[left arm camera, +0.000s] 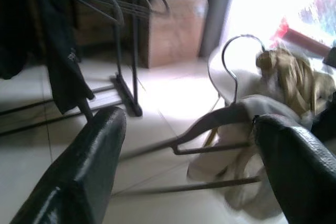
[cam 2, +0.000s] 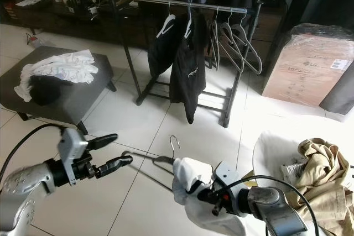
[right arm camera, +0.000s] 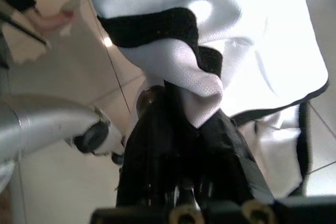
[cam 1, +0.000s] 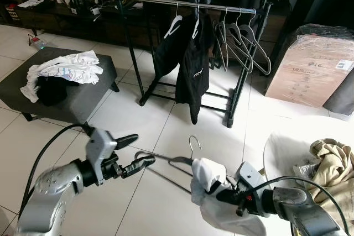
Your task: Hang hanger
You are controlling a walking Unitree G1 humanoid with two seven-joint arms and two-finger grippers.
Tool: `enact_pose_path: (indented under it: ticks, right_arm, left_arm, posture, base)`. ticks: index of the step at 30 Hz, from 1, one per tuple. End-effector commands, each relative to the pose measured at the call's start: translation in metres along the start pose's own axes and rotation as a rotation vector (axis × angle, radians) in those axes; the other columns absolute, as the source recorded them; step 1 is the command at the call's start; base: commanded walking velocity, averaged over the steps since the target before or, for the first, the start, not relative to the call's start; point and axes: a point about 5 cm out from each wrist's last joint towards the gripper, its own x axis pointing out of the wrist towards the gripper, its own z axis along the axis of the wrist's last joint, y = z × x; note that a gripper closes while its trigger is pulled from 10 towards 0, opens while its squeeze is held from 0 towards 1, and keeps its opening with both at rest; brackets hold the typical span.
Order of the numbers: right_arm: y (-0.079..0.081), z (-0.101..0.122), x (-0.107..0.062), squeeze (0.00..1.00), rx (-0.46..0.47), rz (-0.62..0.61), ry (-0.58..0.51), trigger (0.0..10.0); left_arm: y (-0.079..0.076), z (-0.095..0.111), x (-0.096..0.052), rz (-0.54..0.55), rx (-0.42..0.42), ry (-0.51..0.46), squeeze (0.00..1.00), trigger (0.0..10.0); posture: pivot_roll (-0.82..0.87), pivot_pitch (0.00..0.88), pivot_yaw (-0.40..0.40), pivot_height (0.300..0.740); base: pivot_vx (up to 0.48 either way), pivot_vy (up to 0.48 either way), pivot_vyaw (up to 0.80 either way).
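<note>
In the head views we are mid-task, well short of the rack (cam 1: 188,3): our left gripper (cam 1: 133,153) has its fingers spread wide around the near end of the hanger (cam 1: 177,161), while our right gripper (cam 1: 224,194) pinches the white garment (cam 1: 207,178) draped on its far end; next we judge the hook must be carried up onto the rail. The left wrist view shows both fingers (left arm camera: 84,171) well apart, framing the hanger. The right wrist view shows fingers closed on white cloth; the box (cam 1: 315,67) reads "LG".
</note>
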Motion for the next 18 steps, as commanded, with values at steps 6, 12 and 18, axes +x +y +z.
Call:
enact_pose_path:
  ticks: [6, 12, 18]
  right_arm:
    - [-0.004, 0.022, -0.007, 0.0, 0.017, -0.053, -0.086, 0.0]
    - [-0.002, 0.042, -0.012, 0.0, -0.01, -0.047, -0.147, 0.0]
    - [0.014, 0.061, -0.015, 0.0, -0.071, 0.056, -0.227, 0.0]
  left_arm:
    - [-0.02, -0.03, 0.001, 0.161, -0.291, 0.002, 1.0, 10.0]
    - [-0.03, -0.079, 0.002, 0.337, -0.452, 0.205, 0.0, 10.0]
    - [-0.037, -0.103, 0.016, 0.36, -0.54, 0.238, 0.0, 10.0]
  posture:
    - [-0.07, 0.114, 0.003, 0.74]
    - [-0.07, 0.115, 0.0, 0.74]
    - [-0.08, 0.131, -0.005, 0.74]
  base:
    - [0.0, 0.0, 0.0]
    - [0.0, 0.0, 0.0]
    - [0.0, 0.0, 0.0]
